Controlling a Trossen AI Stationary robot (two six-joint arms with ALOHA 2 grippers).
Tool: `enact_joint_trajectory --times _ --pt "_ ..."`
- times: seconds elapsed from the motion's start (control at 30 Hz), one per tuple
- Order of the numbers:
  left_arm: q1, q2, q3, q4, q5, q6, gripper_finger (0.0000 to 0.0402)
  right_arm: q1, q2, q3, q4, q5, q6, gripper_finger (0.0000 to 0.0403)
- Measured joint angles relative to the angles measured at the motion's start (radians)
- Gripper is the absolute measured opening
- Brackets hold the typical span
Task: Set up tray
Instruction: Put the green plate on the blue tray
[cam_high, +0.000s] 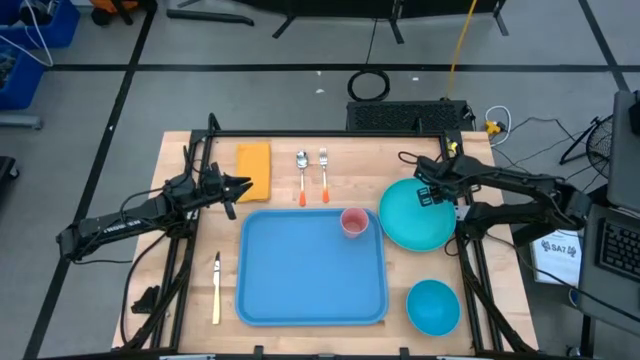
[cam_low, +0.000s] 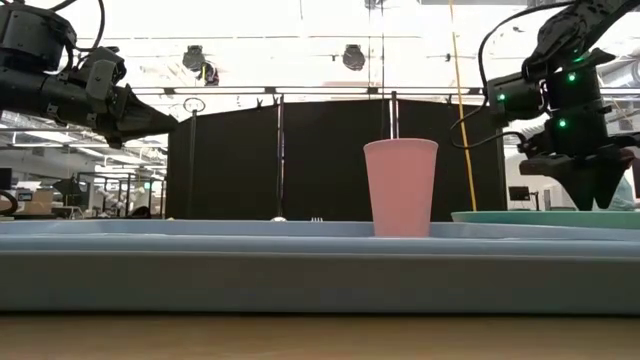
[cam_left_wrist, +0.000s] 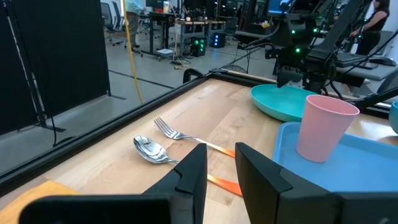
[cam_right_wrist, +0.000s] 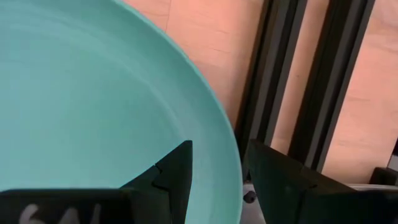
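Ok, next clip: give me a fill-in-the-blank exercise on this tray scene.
1. The only thing standing on the tray is the pink ____.
2. The right gripper hangs over the rim of the teal ____.
3. The yellow-handled knife lies on the table on the tray's ____ side.

Missing words: cup; plate; left

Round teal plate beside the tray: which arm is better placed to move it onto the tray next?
Right, most likely. The right gripper hangs open straddling the rim of the round teal plate, which sits beside the flat light-blue plastic tray. The left gripper hovers across the table by the folded yellow cloth.
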Motion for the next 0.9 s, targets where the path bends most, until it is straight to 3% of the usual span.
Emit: enact_joint_trajectory --times 0.13,0.4,0.8,0.9 --pt "0.0 0.0 0.0 0.0 0.0 0.0 0.0088 -0.009 0.0 -0.005 -0.003 -0.011 0.008 0.0144" --pt "0.0 0.0 0.0 -0.001 0.0 0.0 0.0088 -0.008 0.013 -0.075 0.079 -0.133 0.014 0.0144" --pt "0.0 0.0 0.0 -0.001 0.0 0.0 0.0088 -0.008 0.027 -0.084 0.093 -0.121 -0.004 0.0142" --pt "0.0 0.0 0.0 -0.001 0.0 0.0 0.0088 -0.008 0.027 -0.084 0.09 -0.107 0.006 0.012"
